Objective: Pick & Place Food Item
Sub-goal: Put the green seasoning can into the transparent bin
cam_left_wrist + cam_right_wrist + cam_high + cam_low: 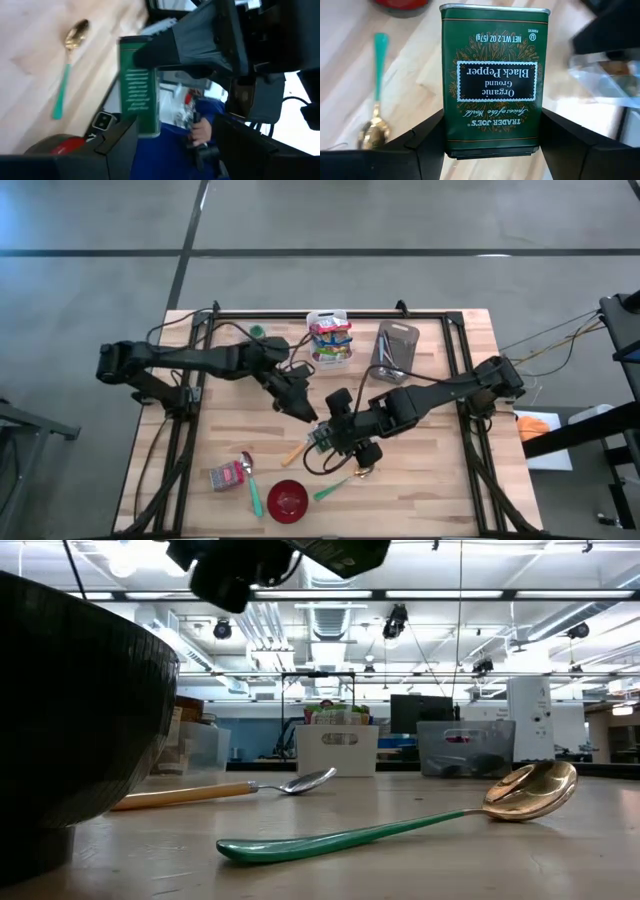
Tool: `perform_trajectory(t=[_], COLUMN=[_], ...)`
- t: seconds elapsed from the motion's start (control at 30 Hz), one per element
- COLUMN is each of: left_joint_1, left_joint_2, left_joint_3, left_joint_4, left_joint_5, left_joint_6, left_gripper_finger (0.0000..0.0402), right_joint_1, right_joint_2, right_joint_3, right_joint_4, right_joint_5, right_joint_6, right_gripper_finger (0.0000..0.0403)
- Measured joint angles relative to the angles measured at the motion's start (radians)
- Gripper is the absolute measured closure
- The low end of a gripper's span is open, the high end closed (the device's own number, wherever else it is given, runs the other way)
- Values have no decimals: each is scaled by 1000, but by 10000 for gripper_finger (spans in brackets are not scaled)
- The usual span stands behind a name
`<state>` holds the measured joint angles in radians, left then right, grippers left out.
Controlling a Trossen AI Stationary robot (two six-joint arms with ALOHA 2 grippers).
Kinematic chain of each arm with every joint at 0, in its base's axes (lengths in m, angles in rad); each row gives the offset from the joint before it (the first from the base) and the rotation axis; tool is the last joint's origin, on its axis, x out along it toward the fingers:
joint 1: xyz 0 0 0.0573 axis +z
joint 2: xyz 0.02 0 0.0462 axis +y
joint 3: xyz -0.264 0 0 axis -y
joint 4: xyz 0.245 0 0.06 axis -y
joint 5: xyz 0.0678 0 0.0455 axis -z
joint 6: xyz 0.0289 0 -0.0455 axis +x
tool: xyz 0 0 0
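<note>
Bare wood lies between the green-handled spoon and wooden-handled spoon; the red bowl crowds one side.

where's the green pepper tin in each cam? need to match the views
High view: pepper tin mid-table, between both grippers, mostly hidden.
Low view: just a corner of it, at the top edge.
Left wrist view: tin centre, side on, at the right gripper.
Right wrist view: tin fills the centre, right gripper shut on it.
Shared landmark: green-handled gold spoon.
</note>
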<state>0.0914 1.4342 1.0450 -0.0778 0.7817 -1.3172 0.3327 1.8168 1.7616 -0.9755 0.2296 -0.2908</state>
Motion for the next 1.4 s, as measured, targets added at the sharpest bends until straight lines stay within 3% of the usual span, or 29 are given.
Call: perform_trajectory(t=[0.4,0.9,1.03,1.2,1.4], left_joint_1=[-16,-23,-23,-23,-23], left_joint_2=[48,48,48,49,50], left_joint_3=[2,-2,-2,-3,-1], left_joint_4=[57,69,91,85,99], left_joint_5=[102,103,94,86,99], left_joint_6=[-35,-78,-74,-49,-41], left_gripper_finger=[144,145,178,271,273], right_joint_1=[0,-41,-42,-42,-41], right_joint_2=[0,0,1,2,2], right_joint_3=[43,93,107,110,122], right_joint_4=[-21,-13,-12,-15,-16], right_joint_5=[67,91,90,67,90], right_joint_6=[-80,-109,-109,-106,-60], right_gripper_finger=[147,147,147,125,90])
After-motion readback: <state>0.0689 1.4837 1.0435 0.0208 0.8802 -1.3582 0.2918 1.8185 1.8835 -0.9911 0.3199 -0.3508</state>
